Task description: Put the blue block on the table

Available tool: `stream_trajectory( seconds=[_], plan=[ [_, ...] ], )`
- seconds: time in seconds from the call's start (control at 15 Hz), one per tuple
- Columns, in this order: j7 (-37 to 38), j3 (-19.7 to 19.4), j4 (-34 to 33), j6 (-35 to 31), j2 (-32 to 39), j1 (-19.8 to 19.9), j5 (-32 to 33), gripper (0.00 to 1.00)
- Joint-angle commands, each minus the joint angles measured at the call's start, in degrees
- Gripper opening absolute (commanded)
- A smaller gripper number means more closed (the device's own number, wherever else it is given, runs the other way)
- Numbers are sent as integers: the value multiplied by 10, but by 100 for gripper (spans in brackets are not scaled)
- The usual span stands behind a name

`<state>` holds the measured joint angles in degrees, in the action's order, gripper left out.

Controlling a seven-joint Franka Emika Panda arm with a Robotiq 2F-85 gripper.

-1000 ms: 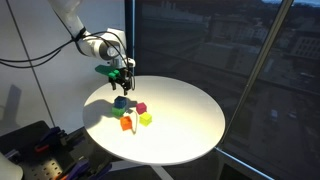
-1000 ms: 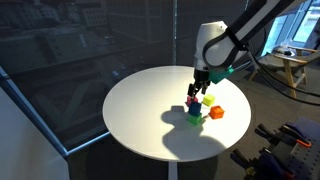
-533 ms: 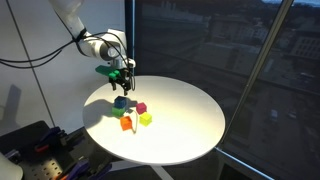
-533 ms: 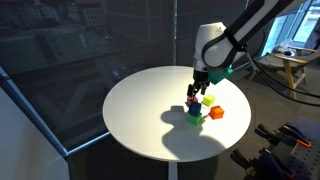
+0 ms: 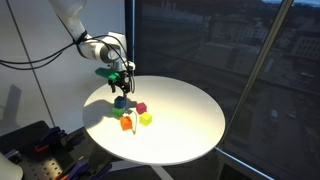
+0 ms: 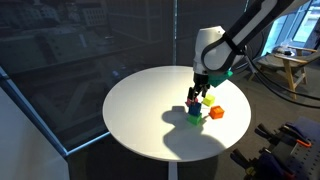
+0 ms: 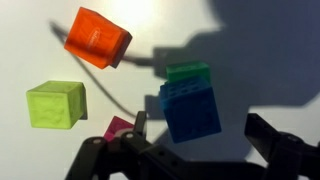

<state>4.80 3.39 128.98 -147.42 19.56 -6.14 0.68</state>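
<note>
Against the frames from a second ago, the black Robotiq gripper has moved slightly down towards the cubes, and the cubes lie as before. Its jaws stand apart, and the wrist view shows a gap on each side of the small dark blue cube between them, so neither touches it. The blue cube rests on top of the green cube, not on the round white tabletop.

A magenta cube sits just beside the stack, half hidden by one finger. An orange cube and a yellow-green cube lie near, each apart from the others. In both exterior views the cluster sits off centre, towards the arm's side of the table. The broad stretch of white surface on the far side is bare out to the rim.
</note>
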Motion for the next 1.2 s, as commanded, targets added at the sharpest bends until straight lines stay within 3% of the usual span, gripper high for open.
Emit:
stream_trajectory(
  seconds=[0.0, 0.8, 0.87, 0.93, 1.13],
  plan=[
    [13, -8, -12, -7, 17, -8, 16, 100],
    [14, -28, -35, -57, 69, -29, 52, 100],
    [14, -29, -37, -56, 74, -29, 51, 90],
    [10, -27, -40, -53, 77, -28, 48, 72],
    [7, -27, -50, -46, 85, -26, 46, 47]
  ],
)
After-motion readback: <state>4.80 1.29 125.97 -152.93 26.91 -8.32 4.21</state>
